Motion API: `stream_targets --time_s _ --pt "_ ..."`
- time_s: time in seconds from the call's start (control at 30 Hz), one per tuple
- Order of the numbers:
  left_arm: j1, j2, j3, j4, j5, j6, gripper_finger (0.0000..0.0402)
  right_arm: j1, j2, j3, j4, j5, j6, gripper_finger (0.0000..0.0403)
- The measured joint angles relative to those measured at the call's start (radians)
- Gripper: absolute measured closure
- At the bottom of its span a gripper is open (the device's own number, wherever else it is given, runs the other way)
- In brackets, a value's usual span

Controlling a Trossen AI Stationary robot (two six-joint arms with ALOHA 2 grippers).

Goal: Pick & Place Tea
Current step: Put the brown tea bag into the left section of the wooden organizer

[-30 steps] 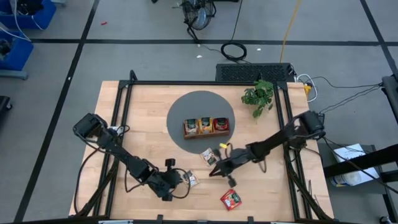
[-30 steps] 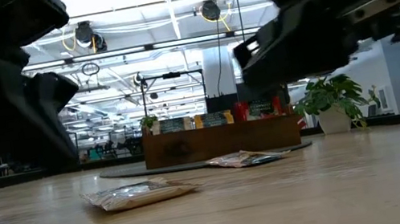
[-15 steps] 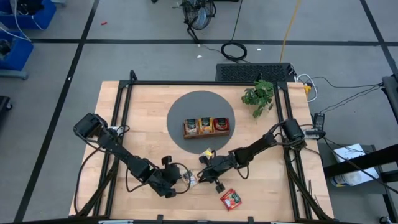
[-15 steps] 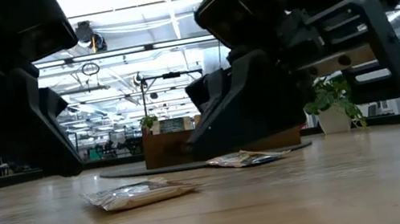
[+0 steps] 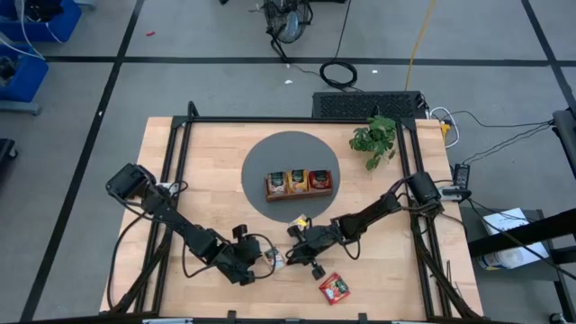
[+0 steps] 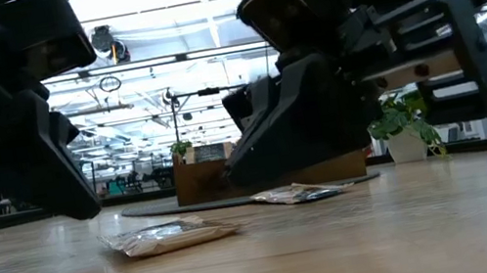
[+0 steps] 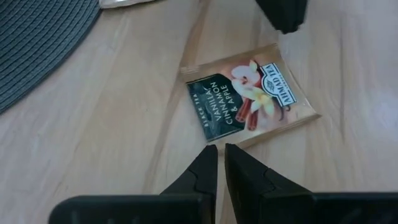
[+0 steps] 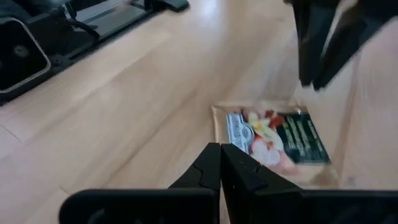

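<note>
Between our two grippers lies the flat square vanilla tea sachet.
Our left gripper and right gripper, both pressed together and empty, point at it from opposite sides, equally near.

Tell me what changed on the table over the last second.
The right claw swung in from the table's right side toward the middle, stopping shut over the beige vanilla tea sachet. The left claw, nearly shut, edged closer to it. Nothing was gripped or released. The red sachet and brown wooden tray stayed put.
</note>
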Motion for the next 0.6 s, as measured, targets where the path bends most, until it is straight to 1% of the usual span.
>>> stream_targets --time_s 0.17,0.37,0.5,0.6 --pt "0.011 0.000 0.000 0.007 0.016 -0.008 0.0366 0.009 0.005 0.000 0.014 -0.002 -0.030 0.0403" --pt "0.031 0.000 0.000 0.007 0.034 -0.042 0.0366 0.007 0.062 0.009 0.062 0.000 -0.033 0.0403" --pt "0.038 -0.001 0.000 0.008 0.046 -0.047 0.0366 -0.003 0.081 0.018 0.046 -0.004 -0.024 0.0403" --pt "0.038 -0.001 0.000 0.009 0.063 -0.037 0.0366 -0.016 0.080 0.019 -0.003 -0.007 -0.017 0.0403"
